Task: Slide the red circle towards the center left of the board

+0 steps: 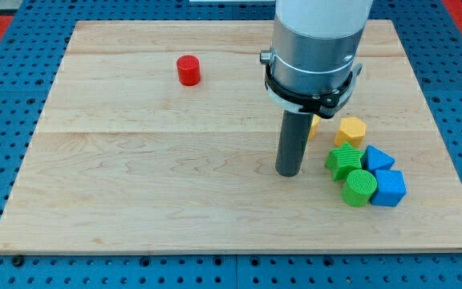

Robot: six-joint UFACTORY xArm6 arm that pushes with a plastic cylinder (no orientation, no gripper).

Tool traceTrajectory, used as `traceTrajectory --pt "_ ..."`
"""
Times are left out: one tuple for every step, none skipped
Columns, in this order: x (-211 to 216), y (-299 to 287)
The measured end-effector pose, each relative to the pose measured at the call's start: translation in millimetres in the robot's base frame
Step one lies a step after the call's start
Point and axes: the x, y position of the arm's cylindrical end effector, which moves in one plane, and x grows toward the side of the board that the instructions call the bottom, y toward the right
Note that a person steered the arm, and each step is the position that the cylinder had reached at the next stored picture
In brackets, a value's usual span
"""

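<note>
Pale wood made up the worktop [135, 177], a rectangular board lying on a blue perforated surface [6, 265]. The red circle [188, 71], a short cylinder, stood alone in the upper left part of the board, nearer the view's top edge than the centre, and touched nothing.

The arm's grey and white housing [315, 48] came down from the view's top, right of centre. The dark rod [293, 144] stood upright beneath it, and my tip [288, 173] rested on the wood right of the board's centre. No pincer was fitted, so there was no released or clenched state to record. My tip was well apart from the red circle, which lay up and to the view's left of it.

The other blocks sat in a cluster just to the view's right of my tip. A yellow block [350, 131] was uppermost; a second yellow piece [314, 124] showed partly behind the rod. Below lay a green star-shaped block [344, 161], a green cylinder [359, 188], a blue block [378, 158] and a blue cube [390, 188], close together. My tip touched none of them.
</note>
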Motion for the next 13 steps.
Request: traceTrajectory --pt "-1 -5" --pt "-5 -39" --pt "-29 -88" --pt "-72 -118" --pt "-117 -118" --pt "-135 -94" --pt "-152 -92" --pt "-183 -92" --pt "-209 -96" --pt "-201 -115" --pt "-190 -130" --pt "-188 -156" --pt "-189 -195"
